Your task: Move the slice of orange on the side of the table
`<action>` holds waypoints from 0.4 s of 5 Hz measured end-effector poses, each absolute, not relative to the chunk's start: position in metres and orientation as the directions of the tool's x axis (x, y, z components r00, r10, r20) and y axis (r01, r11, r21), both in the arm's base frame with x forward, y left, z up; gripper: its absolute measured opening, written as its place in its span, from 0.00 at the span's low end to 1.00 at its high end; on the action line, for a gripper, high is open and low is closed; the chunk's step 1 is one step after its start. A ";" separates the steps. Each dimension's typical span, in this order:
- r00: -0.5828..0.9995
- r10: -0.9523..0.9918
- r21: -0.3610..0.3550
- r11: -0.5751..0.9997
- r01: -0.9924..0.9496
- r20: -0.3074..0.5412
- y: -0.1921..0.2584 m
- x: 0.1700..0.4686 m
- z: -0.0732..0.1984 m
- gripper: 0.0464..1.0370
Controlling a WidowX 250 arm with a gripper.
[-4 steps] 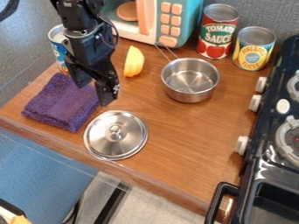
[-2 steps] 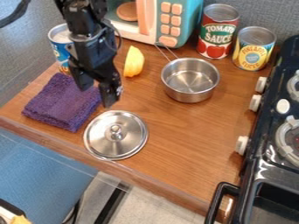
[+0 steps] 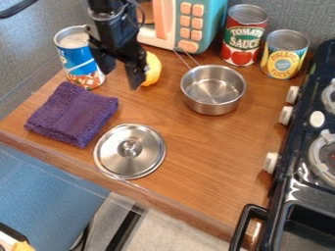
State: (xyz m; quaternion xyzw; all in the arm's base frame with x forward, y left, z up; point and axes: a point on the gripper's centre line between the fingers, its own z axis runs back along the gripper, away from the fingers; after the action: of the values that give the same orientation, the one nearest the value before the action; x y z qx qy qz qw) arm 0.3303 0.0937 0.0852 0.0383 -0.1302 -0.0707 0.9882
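Close beside my gripper, fingers apart and empty, the orange slice lies toward the saucepan, partly hidden, long axis pointing roughly toward the microwave.

Grey textured wall behind wooden tabletop; clear strip along its front edge. Blue surface below, lower left. Pale speckled floor. Black toy stove at right. Soft sheen on wood.
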 end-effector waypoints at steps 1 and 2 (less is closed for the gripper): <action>0.959 -0.102 0.097 0.992 0.079 0.262 0.095 0.349 0.084 0.96; 0.967 -0.053 0.071 0.997 0.036 0.248 0.094 0.360 0.078 0.96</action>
State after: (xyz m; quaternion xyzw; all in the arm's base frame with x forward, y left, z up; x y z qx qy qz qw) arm 0.3601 0.0944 0.0780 0.0328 -0.1259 -0.0225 0.9912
